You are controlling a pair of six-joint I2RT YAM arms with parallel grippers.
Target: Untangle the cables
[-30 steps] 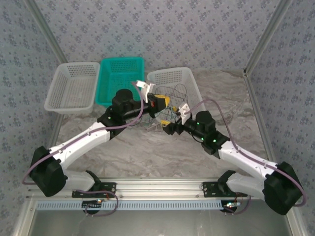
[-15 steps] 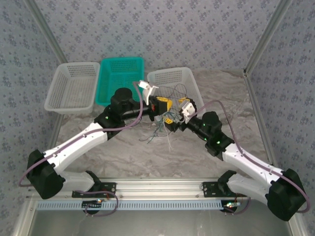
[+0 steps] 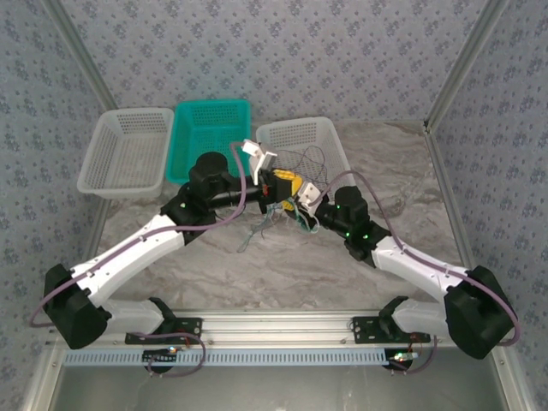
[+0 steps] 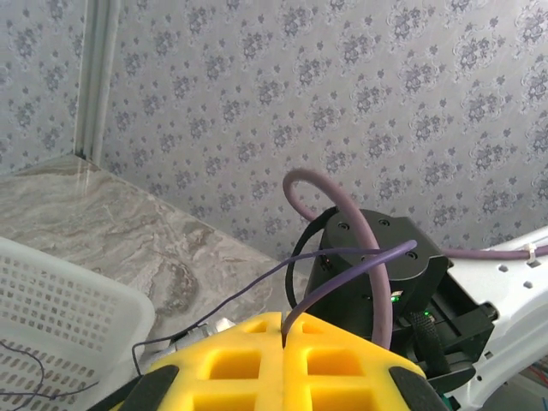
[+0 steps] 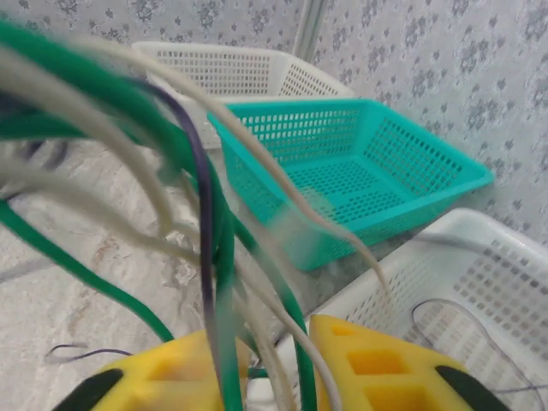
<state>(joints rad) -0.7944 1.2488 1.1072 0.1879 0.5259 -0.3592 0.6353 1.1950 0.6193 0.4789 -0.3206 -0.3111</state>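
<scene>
Cables (image 5: 224,325) hang as one knot in the air between the two grippers, just in front of the right basket (image 3: 295,124), with loose ends trailing down onto the table (image 3: 282,274).

Big stuff first: a marble table with three baskets in a row at the back, the left basket (image 3: 135,113) white, the teal basket (image 3: 212,104) in the middle, and the right one white too. The left arm (image 3: 128,248) and right arm (image 3: 411,265) reach in and nearly meet over the middle.

The left gripper (image 4: 282,330) has its pads pressed flat together with a purple strand (image 4: 334,284) pinched in the seam. The right gripper (image 5: 261,360) has its pads close, with a narrow gap, and green, purple and cream wires all run through it. Honestly can't tell whether it's biting down or just sitting around them. A few dark strands (image 3: 306,158) lie inside the right basket.

What worries me:
- The right side looks like it has several colours at once. If it clamps the whole bunch and the arms pull apart, the knot probably cinches tighter instead of opening.
- If the purple one is in both grips, that's a tug of war on a hair-thin wire, so it slips out or snaps.
- The grippers are really close, so a small move could bump them together.
- The strands in the basket may be tied into the knot, so a hard pull could drag that basket along.
</scene>
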